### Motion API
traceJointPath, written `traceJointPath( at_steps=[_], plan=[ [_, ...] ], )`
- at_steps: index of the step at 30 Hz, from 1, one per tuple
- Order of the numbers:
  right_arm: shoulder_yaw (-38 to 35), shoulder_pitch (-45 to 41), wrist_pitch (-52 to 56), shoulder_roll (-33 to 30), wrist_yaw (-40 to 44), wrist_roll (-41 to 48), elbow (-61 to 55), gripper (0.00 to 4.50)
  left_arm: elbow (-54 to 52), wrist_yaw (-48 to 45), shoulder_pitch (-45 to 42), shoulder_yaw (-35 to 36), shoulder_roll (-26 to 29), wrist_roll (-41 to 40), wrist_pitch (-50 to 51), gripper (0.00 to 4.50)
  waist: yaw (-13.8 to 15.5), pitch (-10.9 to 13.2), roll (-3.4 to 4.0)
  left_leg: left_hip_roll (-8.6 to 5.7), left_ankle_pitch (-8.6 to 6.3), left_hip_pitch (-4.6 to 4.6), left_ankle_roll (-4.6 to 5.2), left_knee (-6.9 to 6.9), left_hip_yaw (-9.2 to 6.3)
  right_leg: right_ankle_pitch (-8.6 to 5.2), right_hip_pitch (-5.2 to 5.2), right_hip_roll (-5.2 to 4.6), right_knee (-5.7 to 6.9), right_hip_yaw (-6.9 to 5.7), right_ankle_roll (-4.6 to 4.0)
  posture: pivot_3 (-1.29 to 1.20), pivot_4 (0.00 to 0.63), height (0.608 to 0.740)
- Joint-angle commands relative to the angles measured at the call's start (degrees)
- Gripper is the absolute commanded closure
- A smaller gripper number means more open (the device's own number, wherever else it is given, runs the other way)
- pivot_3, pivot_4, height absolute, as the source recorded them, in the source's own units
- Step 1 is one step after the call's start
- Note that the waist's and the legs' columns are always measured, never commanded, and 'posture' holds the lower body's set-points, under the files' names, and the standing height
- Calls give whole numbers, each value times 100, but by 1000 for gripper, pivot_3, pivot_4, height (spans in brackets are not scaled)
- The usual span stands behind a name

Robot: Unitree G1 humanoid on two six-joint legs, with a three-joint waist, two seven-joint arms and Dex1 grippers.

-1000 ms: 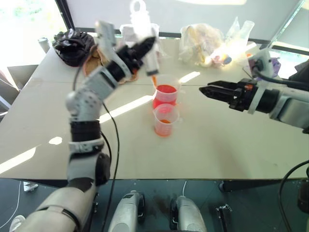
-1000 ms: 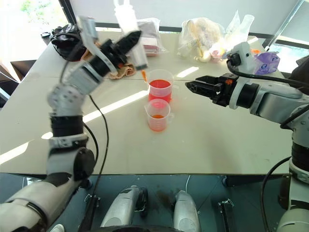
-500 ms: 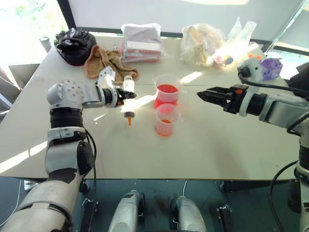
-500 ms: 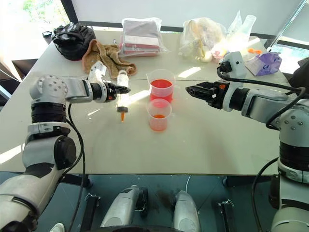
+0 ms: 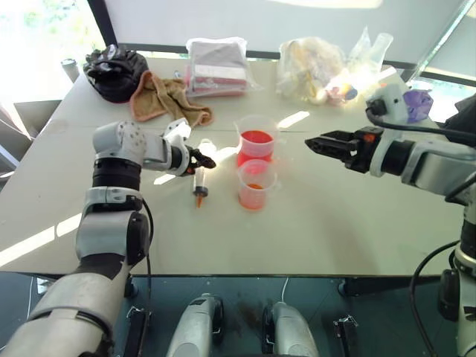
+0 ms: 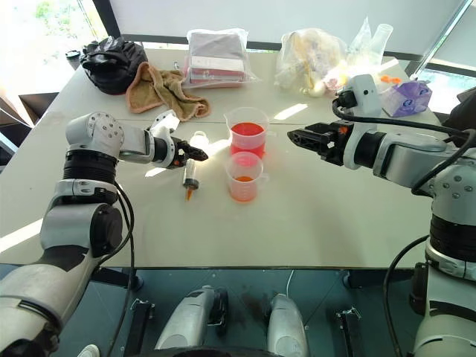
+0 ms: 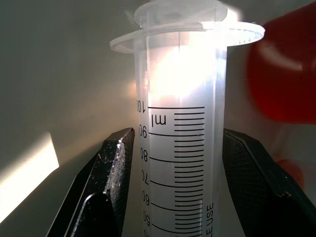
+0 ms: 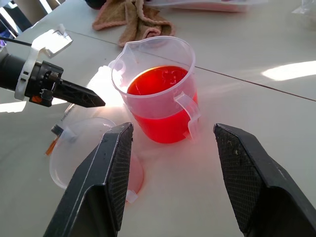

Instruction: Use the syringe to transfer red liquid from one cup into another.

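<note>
Desk (image 5: 357,230): one pale tabletop carrying everything; clutter sits along its far edge.
Syringes: one. The syringe (image 6: 190,172) lies flat on the desk near the middle, just left of the two cups, its orange tip toward the near edge.
Cups: two clear beakers, standing upright and close together at the desk's middle. The larger cup (image 6: 247,131) is on the far side, about half full of red liquid (image 8: 160,81). The smaller cup (image 6: 243,177) stands just nearer, with a shallow layer of the same red at its bottom.
Grippers: two. The left gripper (image 6: 195,153) sits low over the syringe's flanged end, its black fingers (image 7: 111,182) spread on either side of the barrel with a thin gap showing on each side. The right gripper (image 6: 296,136) hovers above the desk to the right of the larger cup, pointing at it, fingers wide apart and empty.
Far edge: one black bag (image 5: 111,71), one brown cloth (image 5: 165,98), one wrapped packet (image 5: 217,65), some clear plastic bags (image 5: 312,67).
</note>
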Motion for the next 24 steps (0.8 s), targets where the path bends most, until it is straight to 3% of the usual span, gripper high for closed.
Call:
traceJointPath(
  at_steps=[1,7,11,15,20,24],
  plan=[
    [-232,-45,12,-125,173,18,-126,1785,-348,-107,244,-104,151,307,-430,44,-15,-1,2,3,1,1,-3,0,1,3,-2,-1,0,3,-4,0,150,740],
    [-208,11,-1,-351,682,-74,-80,1785,-1185,-501,495,42,350,149,-466,44,-18,-1,2,14,7,-11,-12,-9,7,9,-25,2,1,16,-13,0,150,740],
    [-128,250,-234,-775,1605,-261,-237,1785,-2565,-1200,1025,-245,929,115,-1030,44,-4,-1,2,13,7,-22,-10,-13,13,9,-34,0,-7,16,-13,0,150,740],
    [239,636,-892,-1544,2918,-964,-317,1785,-3778,-2155,1587,-834,1773,475,-2265,44,11,0,3,10,6,-33,-10,-16,15,9,-44,0,-11,16,-13,0,150,740],
    [761,779,-1727,-2182,4130,-1837,-111,1785,-4348,-3026,2029,-818,2331,470,-3088,44,-5,0,4,8,4,-27,-9,-15,18,11,-42,-10,-17,21,-17,0,150,740],
    [970,758,-2140,-2308,4716,-2233,-5,1785,-4677,-3542,2425,-660,2812,420,-3348,44,-28,2,6,13,4,-29,-9,-21,18,10,-51,-11,-17,24,-18,0,150,740]
  ],
)
